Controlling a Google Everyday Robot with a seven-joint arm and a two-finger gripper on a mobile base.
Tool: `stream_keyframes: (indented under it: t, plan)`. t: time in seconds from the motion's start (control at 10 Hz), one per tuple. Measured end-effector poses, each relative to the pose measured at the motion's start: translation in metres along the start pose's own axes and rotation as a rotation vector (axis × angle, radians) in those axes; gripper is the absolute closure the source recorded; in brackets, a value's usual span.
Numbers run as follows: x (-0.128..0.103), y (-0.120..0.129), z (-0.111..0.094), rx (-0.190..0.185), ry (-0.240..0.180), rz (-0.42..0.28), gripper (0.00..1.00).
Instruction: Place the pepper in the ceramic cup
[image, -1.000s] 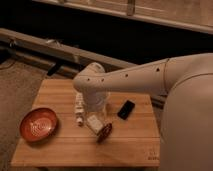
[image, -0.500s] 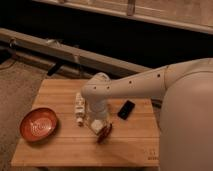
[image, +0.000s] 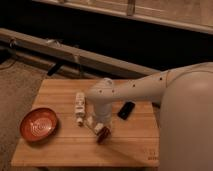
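The pepper (image: 103, 134) is a small dark red piece on the wooden table (image: 60, 150), near the front middle. Touching it on its upper left is a small white thing that looks like the ceramic cup (image: 95, 127); the arm partly covers it. My gripper (image: 102, 124) reaches in from the right and points down right over the cup and pepper. I cannot tell whether it touches or holds either.
A wide orange-red bowl (image: 39, 124) sits at the table's left front. A white bottle (image: 79, 108) lies left of the gripper. A flat black phone-like object (image: 126, 110) lies to its right. A dark wall with a rail runs behind the table.
The arm's wrist has come down and a little to the right, closer over the cup and pepper. The things on the table have not visibly moved.
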Motion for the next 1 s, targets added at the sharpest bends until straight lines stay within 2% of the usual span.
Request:
stream_keyframes:
  t: [0.3, 0.8, 1.0]
  plan:
    - [-0.003, -0.015, 0.016, -0.004, 0.030, 0.031, 0.35]
    - [-0.010, -0.021, 0.047, 0.005, 0.085, 0.030, 0.35]
    - [-0.011, -0.023, 0.052, 0.010, 0.099, 0.033, 0.35]
